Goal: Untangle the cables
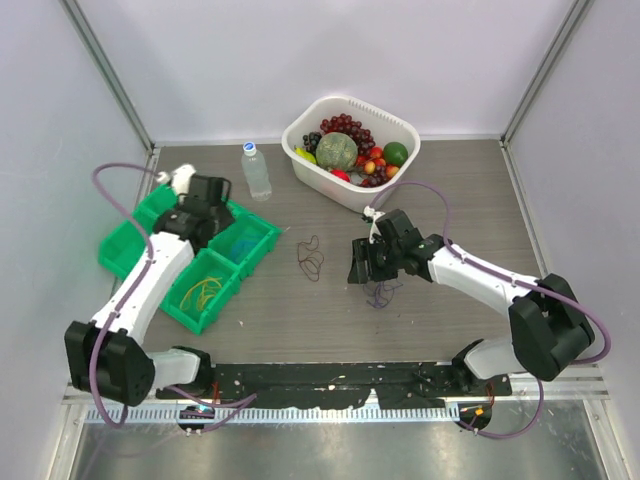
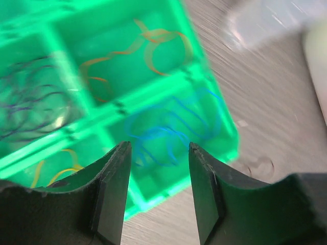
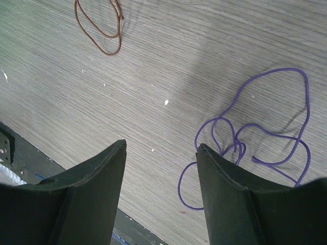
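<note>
The right gripper (image 3: 161, 148) hangs released and empty. The purple cable (image 3: 236, 146) lies just beside one finger, with the brown cable (image 3: 110, 52) farther ahead on the table (image 3: 153, 92). The left gripper (image 2: 159, 148), jaws parted, holds nothing. Beneath it lies the blue cable (image 2: 163, 135), in a green bin (image 2: 148, 89) compartment.

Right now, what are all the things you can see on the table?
green bins: joined cluster, green, left side
purple cable: one, purple, table, right of middle
brown cable: one, brown, table middle
blue cable: one bunch, blue, bin compartment
yellow cable: one bunch, yellow, nearest compartment
orange cable: one, orange, another compartment
bottle: one, clear, behind bins
basket: one, white, far side, holding fruit
left claw: one, black, open, above blue cable
right claw: one, black, open, beside purple cable
</note>
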Available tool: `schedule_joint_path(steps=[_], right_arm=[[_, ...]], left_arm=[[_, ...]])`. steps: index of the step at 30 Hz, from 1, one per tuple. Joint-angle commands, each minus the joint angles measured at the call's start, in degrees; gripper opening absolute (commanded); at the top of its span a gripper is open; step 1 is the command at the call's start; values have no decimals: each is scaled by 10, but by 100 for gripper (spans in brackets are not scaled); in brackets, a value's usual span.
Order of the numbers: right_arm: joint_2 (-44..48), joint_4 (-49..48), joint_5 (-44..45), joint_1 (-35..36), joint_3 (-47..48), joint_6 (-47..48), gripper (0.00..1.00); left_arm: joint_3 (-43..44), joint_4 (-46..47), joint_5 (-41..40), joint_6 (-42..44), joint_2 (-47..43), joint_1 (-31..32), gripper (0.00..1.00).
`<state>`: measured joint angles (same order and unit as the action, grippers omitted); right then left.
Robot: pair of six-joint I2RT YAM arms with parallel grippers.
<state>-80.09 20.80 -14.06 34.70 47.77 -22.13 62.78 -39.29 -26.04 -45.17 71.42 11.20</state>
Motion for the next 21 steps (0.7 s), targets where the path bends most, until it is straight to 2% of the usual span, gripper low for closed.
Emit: schedule_joint_path(steps=[1, 5, 9, 14, 17, 21], right_arm=[[39, -5, 29, -8, 4, -24, 63], [68, -5, 40, -19, -2, -40, 62], [106, -1, 52, -28, -8, -43, 62], [138, 12, 62, -37, -19, -42, 62], [141, 28, 57, -41, -17, -42, 62], [151, 35, 56, -42, -19, -43, 62]], left_arm=[[25, 82, 33, 92, 49, 116, 52], [40, 125, 98, 136, 131, 196, 51], [125, 66, 123, 164, 258, 246, 51], [218, 24, 182, 158, 388, 273, 51], [239, 35, 220, 152, 427, 274, 49], [227, 50, 258, 151, 432, 277, 48]])
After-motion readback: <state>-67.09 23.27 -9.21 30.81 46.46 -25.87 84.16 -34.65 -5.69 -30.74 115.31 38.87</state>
